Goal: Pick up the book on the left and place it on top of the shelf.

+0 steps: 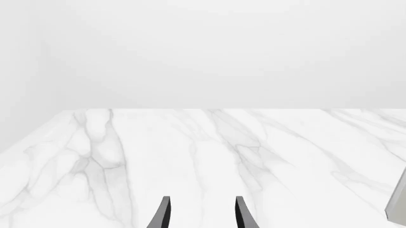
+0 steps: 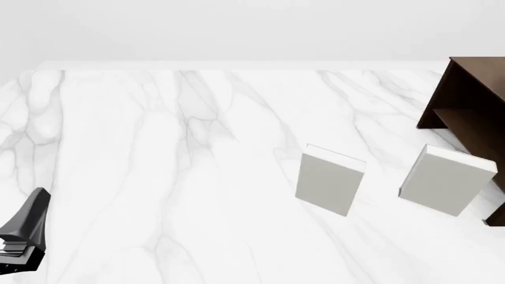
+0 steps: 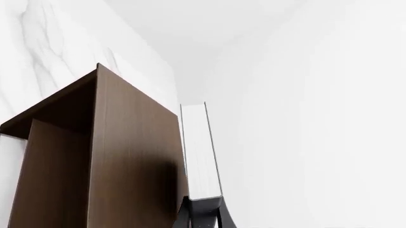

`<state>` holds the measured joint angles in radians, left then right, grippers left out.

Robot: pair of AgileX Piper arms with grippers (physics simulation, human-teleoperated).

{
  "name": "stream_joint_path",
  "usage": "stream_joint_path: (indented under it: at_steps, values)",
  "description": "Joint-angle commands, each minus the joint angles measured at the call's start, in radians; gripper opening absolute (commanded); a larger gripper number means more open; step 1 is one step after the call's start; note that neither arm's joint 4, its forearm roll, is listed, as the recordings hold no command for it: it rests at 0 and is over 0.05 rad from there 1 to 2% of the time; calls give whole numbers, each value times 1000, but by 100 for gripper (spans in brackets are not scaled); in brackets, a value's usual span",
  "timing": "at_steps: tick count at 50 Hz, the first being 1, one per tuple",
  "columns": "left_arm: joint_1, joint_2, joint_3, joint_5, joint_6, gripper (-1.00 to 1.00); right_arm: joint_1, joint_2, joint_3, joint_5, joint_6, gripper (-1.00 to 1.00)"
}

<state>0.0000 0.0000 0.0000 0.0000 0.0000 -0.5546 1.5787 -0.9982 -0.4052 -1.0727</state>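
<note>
The book (image 3: 199, 152) is thin, with white page edges and a light cover, and shows only in the right wrist view. My right gripper (image 3: 203, 212) is shut on its end and holds it flat beside the broad top face of the dark brown shelf (image 3: 130, 156). I cannot tell whether the book touches the shelf. The shelf also stands at the right edge of the front view (image 2: 472, 97); the book and right gripper are out of that view. My left gripper (image 1: 203, 213) is open and empty over bare table, low at the front left (image 2: 23, 234).
Two light grey-white books stand on the marble table (image 2: 158, 177): one in the middle right (image 2: 330, 180), one just in front of the shelf (image 2: 446, 179). A grey book edge (image 1: 398, 204) shows at the side of the left wrist view.
</note>
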Motion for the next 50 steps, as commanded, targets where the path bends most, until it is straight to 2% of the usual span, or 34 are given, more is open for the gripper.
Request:
stream_joint_path:
  at_steps: [1,20,21,22,27,45,47,48,50]
  values:
    - [0,0,0,0,0,100,-16,11,-1,-30,1,-100]
    - [0,0,0,0,0,100,-18,49,15,-57,2,-100]
    - [0,0,0,0,0,100,-11,60,10,-41,15,-100]
    - [0,0,0,0,0,100,-9,64,13,-48,13,100]
    - [0,0,0,0,0,100,0,67,11,-42,26,100]
    - [0,0,0,0,0,100,14,-24,113,-57,86,100]
    - [0,0,0,0,0,100,24,-35,130,-60,98,100]
    - [0,0,0,0,0,100,35,-49,136,-52,128,100]
    - [0,0,0,0,0,100,37,-51,143,-57,133,100]
